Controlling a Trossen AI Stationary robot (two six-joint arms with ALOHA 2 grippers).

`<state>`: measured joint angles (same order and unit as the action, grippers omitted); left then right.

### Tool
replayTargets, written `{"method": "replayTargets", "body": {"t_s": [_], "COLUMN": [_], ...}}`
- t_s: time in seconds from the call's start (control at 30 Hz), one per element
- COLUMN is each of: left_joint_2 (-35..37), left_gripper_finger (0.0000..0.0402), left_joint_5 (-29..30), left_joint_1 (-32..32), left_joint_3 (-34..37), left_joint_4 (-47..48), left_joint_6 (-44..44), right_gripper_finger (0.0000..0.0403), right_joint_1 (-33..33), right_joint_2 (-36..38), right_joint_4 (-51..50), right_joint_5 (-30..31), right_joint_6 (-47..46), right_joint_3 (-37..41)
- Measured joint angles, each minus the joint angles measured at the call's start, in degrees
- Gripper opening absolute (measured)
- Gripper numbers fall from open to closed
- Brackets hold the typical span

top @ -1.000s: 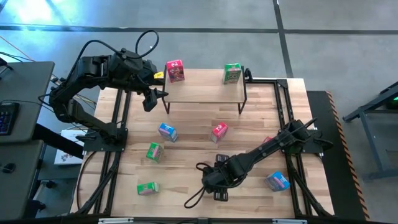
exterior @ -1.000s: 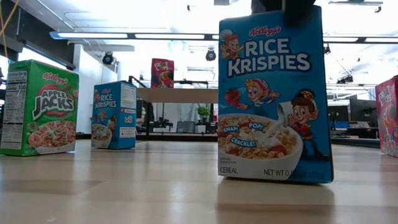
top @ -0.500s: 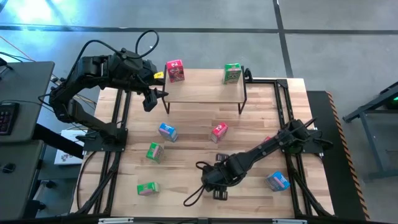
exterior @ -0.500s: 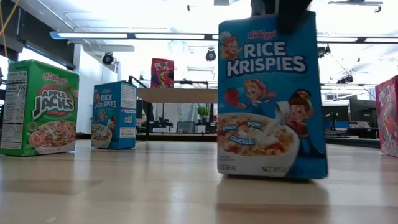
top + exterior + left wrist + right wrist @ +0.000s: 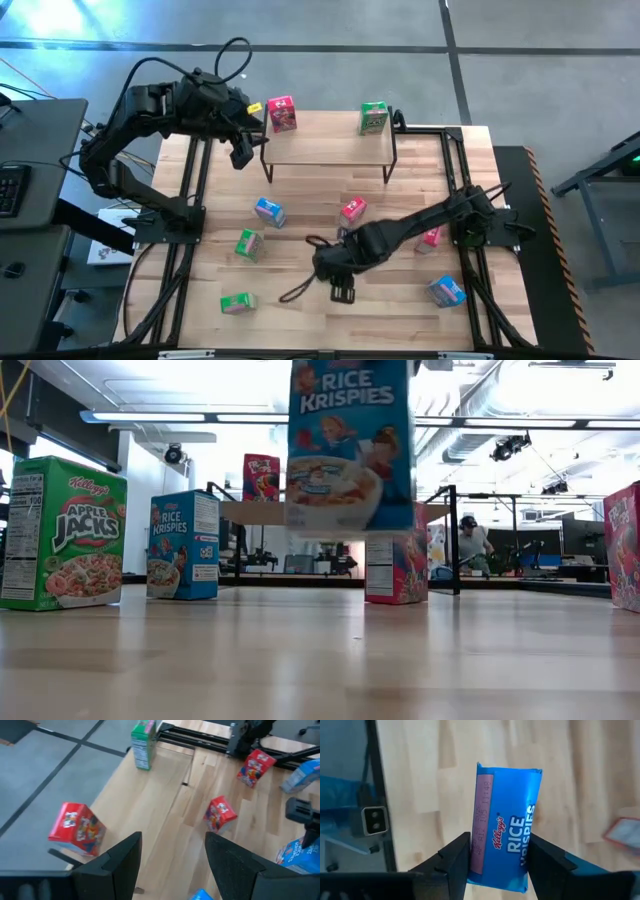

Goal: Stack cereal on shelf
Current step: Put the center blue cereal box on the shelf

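My right gripper (image 5: 338, 280) is shut on a blue Rice Krispies cereal box (image 5: 348, 440), above the middle of the table near its front. The shelf (image 5: 330, 148) stands at the far edge with a red box (image 5: 282, 113) and a green box (image 5: 373, 118) upright on its plank. More cereal boxes stand on the table: blue (image 5: 268, 211), red (image 5: 352, 210), green (image 5: 248, 243). My left gripper (image 5: 172, 865) hangs open in the air off the shelf's left end, holding nothing. My right gripper pinches the blue box's top end (image 5: 482, 855) between its two fingers, one on the printed front, the other on the back. The fingers come from above, slanting down. The box hangs below them nearly upright, lifted clear of the table.
Other boxes stand toward the front: green (image 5: 237, 301), blue (image 5: 446, 290), and a red one (image 5: 430, 236) partly under the right arm. Black frame rails (image 5: 455, 190) run along both table sides. A loose cable (image 5: 300, 290) trails from the right arm. A person (image 5: 470, 542) sits far behind.
My right gripper has taken hold of the blue box, which stood on the table. It tipped the box slightly, then rose with it toward the table's far-left. The box now hangs clear of the table.
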<state>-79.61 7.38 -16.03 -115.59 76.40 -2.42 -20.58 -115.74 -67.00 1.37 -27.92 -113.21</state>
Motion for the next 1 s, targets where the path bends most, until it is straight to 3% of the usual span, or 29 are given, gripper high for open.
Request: {"method": "replayTargets", "body": {"t_s": [0.57,1.0], "left_joint_2": [0.00,0.00], "left_gripper_finger": [0.0210,0.0210], "left_joint_5": [-0.02,-0.20], "left_joint_1": [-9.24,-10.71], "left_joint_3": [0.00,0.00], "left_joint_4": [0.02,0.00], "left_joint_6": [7.57,7.61], "right_gripper_finger": [0.0167,0.0167], "right_joint_1": [14.03,25.02], "right_joint_2": [0.00,0.85], "right_joint_4": [-3.62,-5.95], "right_joint_5": [0.15,2.66], "right_joint_6": [12.48,24.73], "right_joint_3": [-12.62,-21.44]}}
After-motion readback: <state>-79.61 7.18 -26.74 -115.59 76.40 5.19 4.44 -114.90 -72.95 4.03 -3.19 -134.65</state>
